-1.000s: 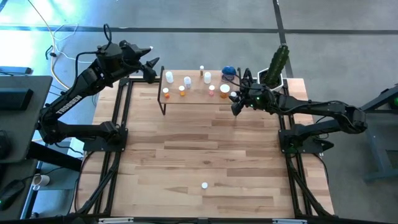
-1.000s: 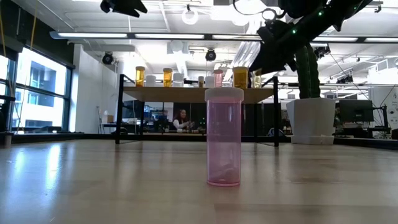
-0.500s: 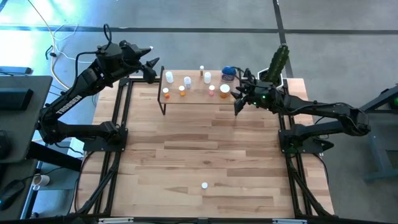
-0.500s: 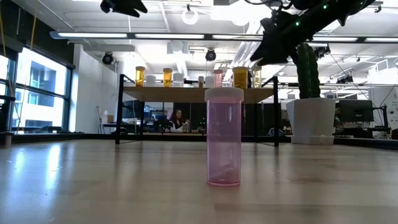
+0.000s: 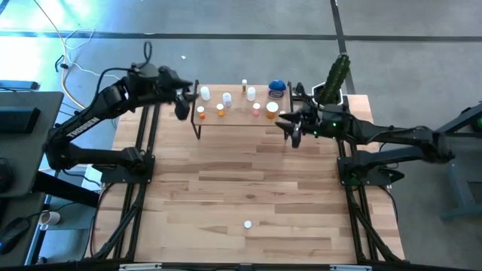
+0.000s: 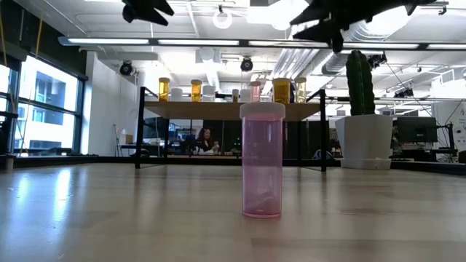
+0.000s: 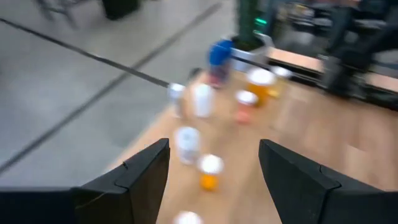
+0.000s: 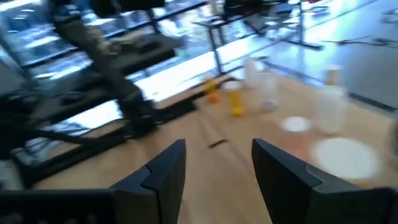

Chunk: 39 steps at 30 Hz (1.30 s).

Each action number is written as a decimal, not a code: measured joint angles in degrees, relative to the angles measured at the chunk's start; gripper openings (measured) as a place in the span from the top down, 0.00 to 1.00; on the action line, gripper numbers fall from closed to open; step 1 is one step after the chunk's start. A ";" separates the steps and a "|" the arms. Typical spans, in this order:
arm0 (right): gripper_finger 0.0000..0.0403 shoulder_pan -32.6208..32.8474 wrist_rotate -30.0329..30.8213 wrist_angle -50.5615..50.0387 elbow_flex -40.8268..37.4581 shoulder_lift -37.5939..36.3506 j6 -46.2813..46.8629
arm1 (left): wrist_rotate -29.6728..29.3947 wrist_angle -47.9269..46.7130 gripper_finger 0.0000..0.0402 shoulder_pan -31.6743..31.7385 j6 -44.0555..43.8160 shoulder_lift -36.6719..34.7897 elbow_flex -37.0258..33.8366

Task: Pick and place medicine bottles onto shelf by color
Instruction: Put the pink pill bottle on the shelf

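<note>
Left claw point(image 5: 183, 102) open, empty, at shelf point(image 5: 237, 113) left end | right claw point(image 5: 290, 126) open, empty, at right end

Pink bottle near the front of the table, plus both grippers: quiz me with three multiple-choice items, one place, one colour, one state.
1. Where is the pink bottle?
A. on the shelf
B. on the table, short of the shelf
C. in a gripper
2. What colour is its cap?
A. blue
B. orange
C. white
3. How is the right gripper?
A. open, empty
B. shut on a bottle
C. holding the plant

Answers: B, it stands alone on the table, apart from the shelf; C, the low view shows a white cap; A, nothing sits between its spread fingers.
</note>
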 joint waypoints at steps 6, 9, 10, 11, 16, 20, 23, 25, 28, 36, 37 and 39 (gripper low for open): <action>0.57 8.01 0.07 0.93 0.00 0.00 5.68 | 4.93 -0.47 0.41 -8.77 -3.21 -0.02 -2.50; 0.57 12.15 3.33 1.09 0.00 0.12 7.80 | 6.76 -0.63 0.41 -13.22 -4.64 0.00 -3.11; 0.57 13.51 4.96 1.52 0.00 0.21 8.67 | 7.32 -0.39 0.41 -14.69 -5.19 0.00 -3.28; 0.57 14.90 6.46 2.27 0.00 0.25 8.97 | 7.43 -0.33 0.41 -16.27 -5.87 0.00 -3.44; 0.57 21.29 12.87 10.16 0.09 1.66 8.86 | 7.41 0.12 0.41 -24.28 -9.02 -0.02 -4.79; 0.57 25.59 15.77 14.47 0.49 3.84 9.00 | 7.38 0.43 0.41 -31.14 -11.60 -0.02 -6.65; 0.57 28.51 17.50 13.09 4.20 6.69 8.46 | 7.36 3.26 0.41 -36.59 -13.63 -0.02 -8.97; 0.57 30.14 18.34 10.15 7.80 8.89 6.72 | 7.35 7.34 0.41 -40.04 -15.57 -0.02 -11.09; 0.57 31.62 18.52 2.50 12.22 11.99 6.42 | 6.30 11.52 0.41 -44.65 -17.59 -0.02 -13.55; 0.57 35.53 13.68 -9.12 20.14 18.94 8.83 | -1.81 19.00 0.41 -55.63 -23.36 -0.01 -19.47; 0.57 36.11 13.08 -9.77 20.68 19.69 8.82 | -2.63 19.38 0.41 -56.79 -24.17 0.00 -20.08; 0.57 37.16 12.32 -9.75 21.14 21.18 8.82 | -4.66 19.86 0.41 -59.07 -26.26 0.00 -20.79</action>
